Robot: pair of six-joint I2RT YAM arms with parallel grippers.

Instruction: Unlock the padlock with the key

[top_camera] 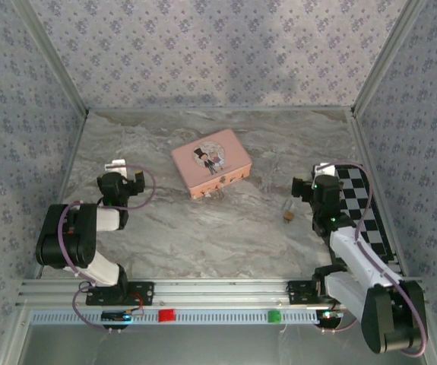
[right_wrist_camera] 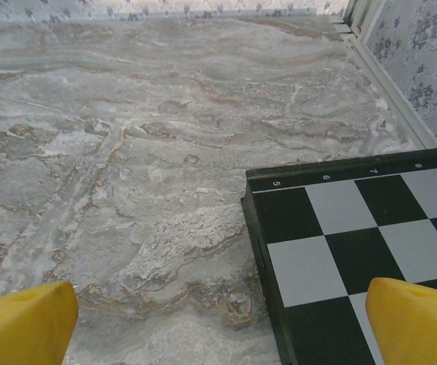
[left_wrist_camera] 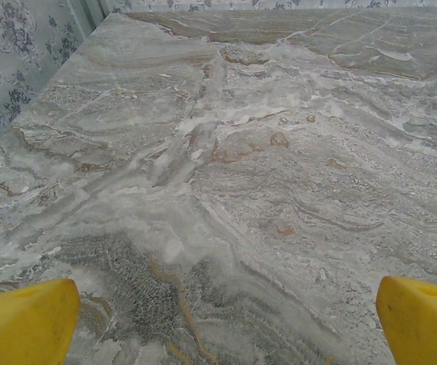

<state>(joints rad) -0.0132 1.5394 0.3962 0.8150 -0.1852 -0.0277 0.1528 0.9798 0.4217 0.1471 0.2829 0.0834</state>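
Note:
The padlock (top_camera: 288,216) is a tiny brass body with a thin pale loop, lying on the marble table (top_camera: 226,236) just left of my right arm. The key is too small to pick out with certainty. My left gripper (top_camera: 119,166) hovers over bare marble at the left, and its yellow fingertips (left_wrist_camera: 24,323) stand wide apart with nothing between them, so the left gripper (left_wrist_camera: 226,308) is open. My right gripper (top_camera: 315,176) is open over the left edge of the chessboard (right_wrist_camera: 355,236), nothing between its fingertips (right_wrist_camera: 24,323); the right gripper (right_wrist_camera: 222,308) is above and right of the padlock.
A pink tin (top_camera: 211,163) with a cartoon figure on its lid sits mid-table, small pale bits at its front edge. The black-and-white chessboard (top_camera: 370,213) runs along the right wall. Patterned walls enclose three sides. An aluminium rail (top_camera: 218,293) lines the near edge.

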